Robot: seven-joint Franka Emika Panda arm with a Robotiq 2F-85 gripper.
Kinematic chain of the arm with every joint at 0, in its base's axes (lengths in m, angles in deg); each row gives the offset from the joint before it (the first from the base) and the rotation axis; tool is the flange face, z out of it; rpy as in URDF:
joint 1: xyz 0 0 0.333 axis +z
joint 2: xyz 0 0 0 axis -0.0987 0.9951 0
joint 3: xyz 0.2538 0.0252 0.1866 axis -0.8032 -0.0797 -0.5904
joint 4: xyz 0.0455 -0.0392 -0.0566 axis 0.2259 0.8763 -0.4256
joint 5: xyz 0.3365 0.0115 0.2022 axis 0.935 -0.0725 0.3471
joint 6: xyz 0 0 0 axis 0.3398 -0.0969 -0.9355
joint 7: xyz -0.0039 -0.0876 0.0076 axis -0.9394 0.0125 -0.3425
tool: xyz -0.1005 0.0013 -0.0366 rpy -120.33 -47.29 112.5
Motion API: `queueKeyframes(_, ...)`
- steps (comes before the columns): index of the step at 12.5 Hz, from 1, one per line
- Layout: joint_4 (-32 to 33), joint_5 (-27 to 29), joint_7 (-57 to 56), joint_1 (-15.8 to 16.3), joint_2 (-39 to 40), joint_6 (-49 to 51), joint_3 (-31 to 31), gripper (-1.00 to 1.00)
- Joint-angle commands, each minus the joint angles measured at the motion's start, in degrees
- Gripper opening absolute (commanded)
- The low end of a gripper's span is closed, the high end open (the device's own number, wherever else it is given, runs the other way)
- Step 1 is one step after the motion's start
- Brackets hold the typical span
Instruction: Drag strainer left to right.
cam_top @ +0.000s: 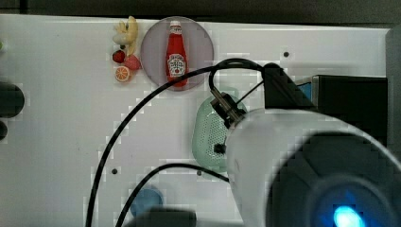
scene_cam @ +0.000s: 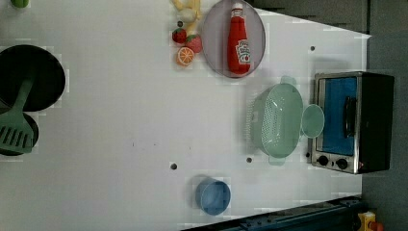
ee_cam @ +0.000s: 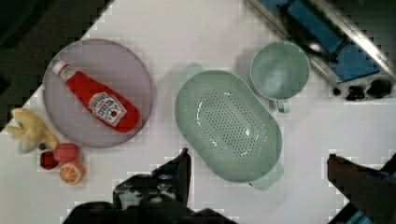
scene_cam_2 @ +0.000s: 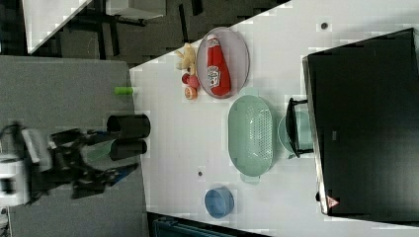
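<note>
The strainer (ee_cam: 229, 126) is a pale mint-green oval colander with rows of small holes. It rests upright on the white table, between the purple plate and the toaster oven. In the wrist view my gripper (ee_cam: 264, 170) stands open above it, and its dark fingertips (ee_cam: 183, 168) are spread wide on either side of the strainer's small tab handle (ee_cam: 268, 178). Nothing is held. In the top view my arm (cam_top: 293, 161) covers the right part of the strainer (cam_top: 208, 137). The strainer (scene_cam: 278, 120) shows whole in the left view and the strainer (scene_cam_2: 251, 134) also in the right view.
A mint-green mug (scene_cam: 312, 120) stands between strainer and toaster oven (scene_cam: 353, 122). A ketchup bottle (scene_cam: 239, 41) lies on a purple plate (scene_cam: 211, 33), toy fruit (scene_cam: 185, 45) beside it. A blue cup (scene_cam: 213, 196) sits near the table edge. Black canisters with a green spatula (scene_cam: 17, 125) occupy the left view's left.
</note>
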Motion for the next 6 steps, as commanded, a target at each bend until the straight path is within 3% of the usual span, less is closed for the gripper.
queueKeyframes(1,0.13,0.16,-5.74,0.32,3.24,5.07,0.02,1.00)
queueKeyframes(6,0.28,0.16,-5.72,0.32,3.99,4.97,0.08,1.00)
